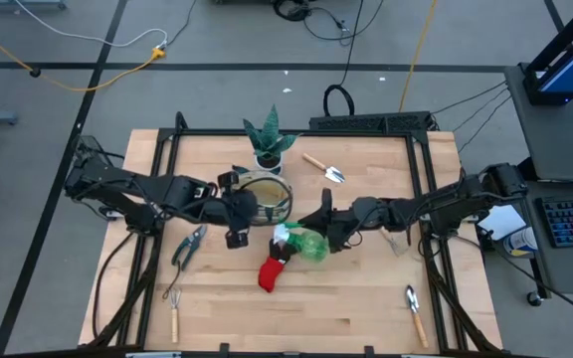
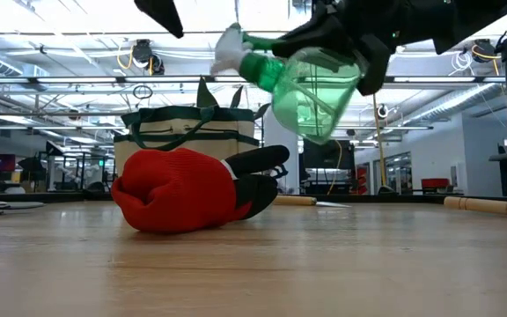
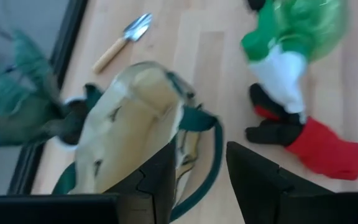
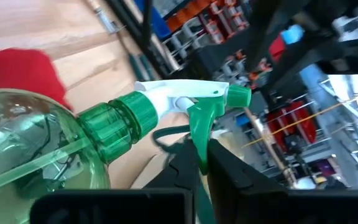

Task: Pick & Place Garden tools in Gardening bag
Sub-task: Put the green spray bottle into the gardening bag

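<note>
The beige gardening bag point(image 1: 267, 193) with green trim stands open on the table beside a potted plant point(image 1: 269, 141). My left gripper point(image 3: 201, 155) is open at the bag's near-left rim, one finger over its mouth, the other outside. My right gripper point(image 4: 197, 168) is shut on the green spray bottle point(image 2: 311, 88), which hangs above the red-and-black glove point(image 1: 272, 270) lying flat on the wood. Grey shears point(image 1: 189, 246), a fork point(image 1: 174, 310) and two trowels point(image 1: 323, 167) point(image 1: 414, 312) lie flat around them. My left gripper stands astride the bag's rim point(image 3: 185, 146), with bare wood showing between the cloth and the outer finger point(image 3: 260, 180). Whether the inner finger touches the bag I cannot tell. My right gripper pinches the bottle's green trigger point(image 4: 199, 127) between its two shut fingers, just under the white spray head. The fingers come nearly level from the table's right. The bottle is lifted clear, lying tilted, its nozzle toward the bag and its body point(image 4: 23, 149) beside the gripper.
The plant pot stands just beyond the bag. A black frame rail point(image 1: 421, 189) runs along each side of the tabletop. Bare wood lies along the near edge between the fork and the right trowel.
</note>
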